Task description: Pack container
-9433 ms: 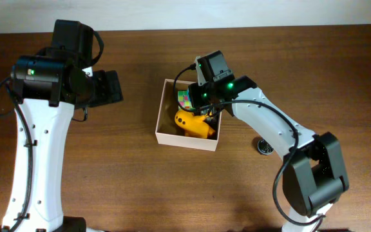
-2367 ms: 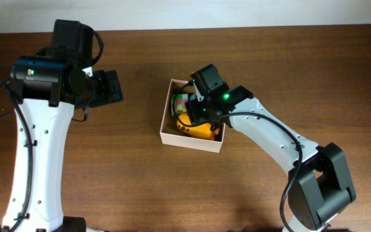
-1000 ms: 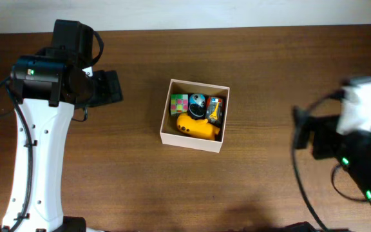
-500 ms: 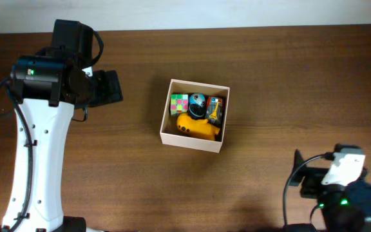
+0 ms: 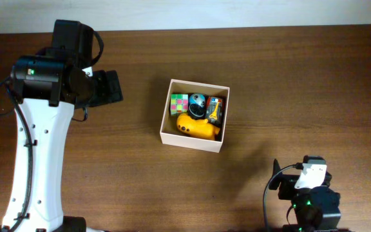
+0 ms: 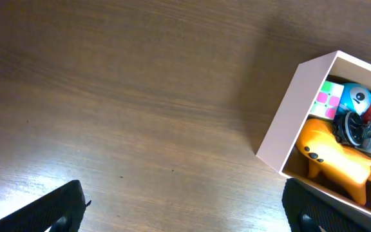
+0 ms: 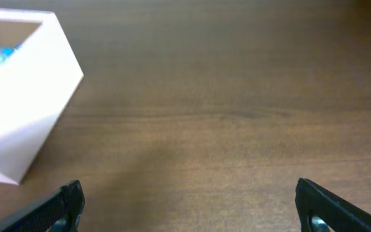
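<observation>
The container point(image 5: 192, 144) is a white-walled square box at the middle of the table. Inside it lie a yellow toy point(image 5: 197, 129), a coloured cube point(image 5: 180, 103), a blue round toy point(image 5: 198, 103) and a small red piece point(image 5: 215, 111). My left gripper point(image 5: 111, 87) hovers open to the container's left, with nothing between its fingers. In the left wrist view the container point(image 6: 295, 116) lies to the right of the left gripper point(image 6: 189, 212). My right gripper point(image 5: 281, 183) is drawn back at the front right, open and empty. The right wrist view has the container's wall point(image 7: 24, 122) at the far left, well ahead of the right gripper point(image 7: 192, 206).
The brown wooden table point(image 5: 288, 77) ends at a pale wall along the back edge point(image 5: 237, 27). My left arm's white link point(image 5: 37, 161) runs down the left side. The right arm's base point(image 5: 311, 206) sits folded at the front edge.
The right arm has left the container and swung back from the right side to the front right edge, folding low. The toys stay in the container. The left arm has not moved.
</observation>
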